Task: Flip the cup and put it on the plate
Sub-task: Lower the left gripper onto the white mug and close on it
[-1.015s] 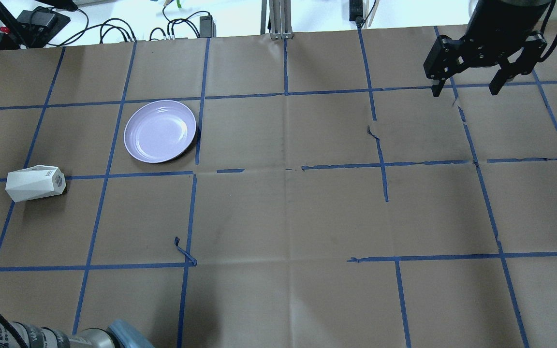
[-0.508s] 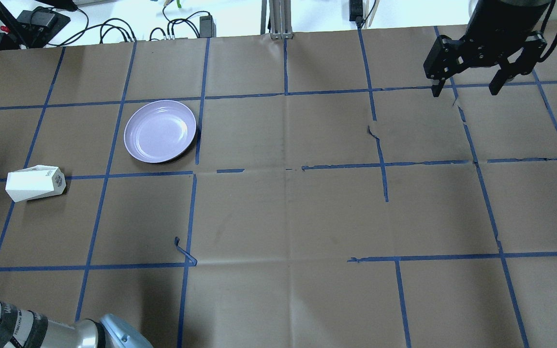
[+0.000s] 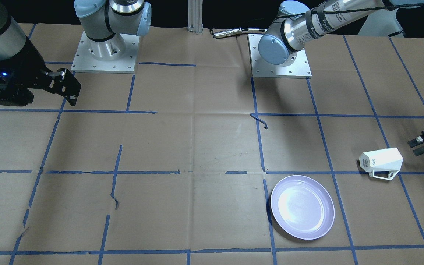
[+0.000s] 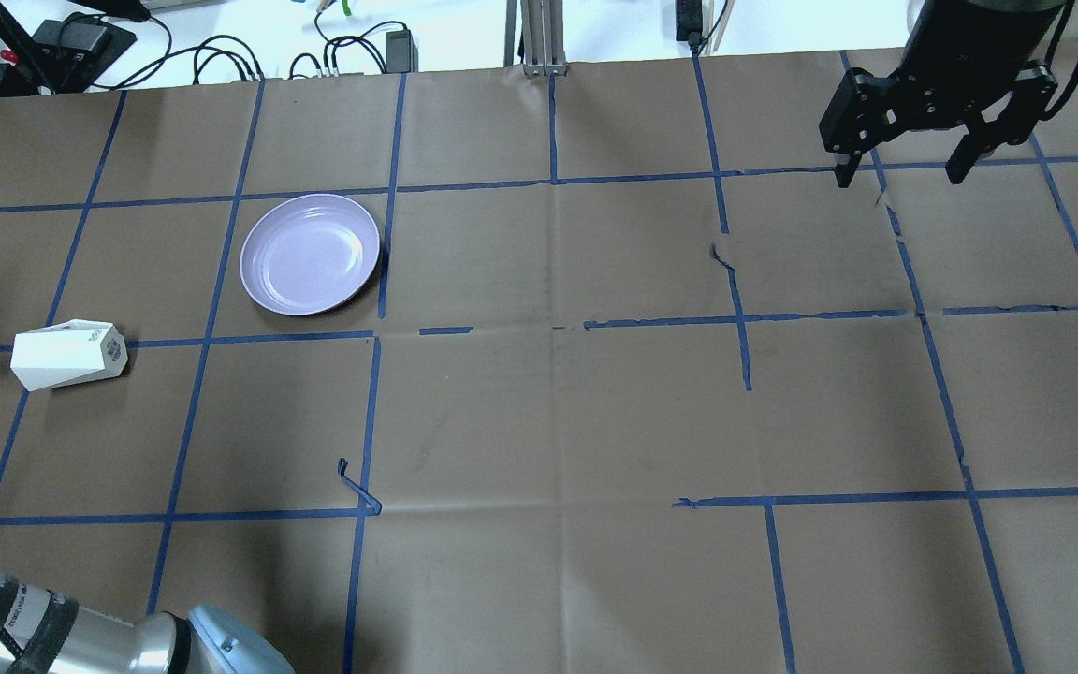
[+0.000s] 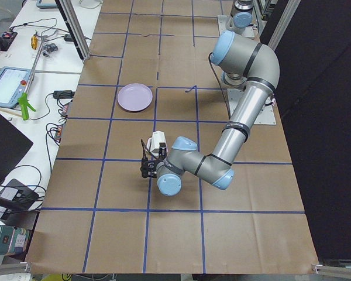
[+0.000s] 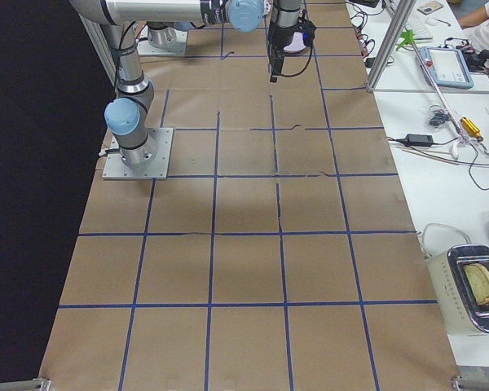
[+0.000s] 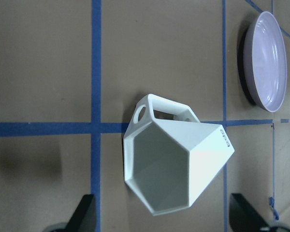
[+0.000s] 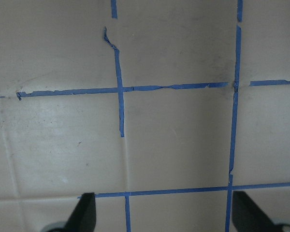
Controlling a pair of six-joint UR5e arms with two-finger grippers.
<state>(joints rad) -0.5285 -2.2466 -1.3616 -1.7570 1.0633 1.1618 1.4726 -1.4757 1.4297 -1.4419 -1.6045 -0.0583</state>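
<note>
My left gripper [image 3: 416,146], jaws apart and mostly cut off overhead, faces the cup [image 4: 66,354] on its side by the left edge of the surface [image 4: 539,421], near the plate [image 4: 310,253]; my right gripper [image 4: 897,176] hangs spread.

You had a white cup [image 4: 66,354], plain but for a small dark marking on its base, and a glossy pale lavender plate [image 4: 310,253]. Your table [image 4: 558,412] was covered in brown paper crossed by a grid of blue tape lines, broken here and there. The left gripper [image 3: 416,146] and the right gripper [image 4: 898,176] were both black, and the left arm [image 5: 248,108] was silver with pale blue caps at its joints.
</note>
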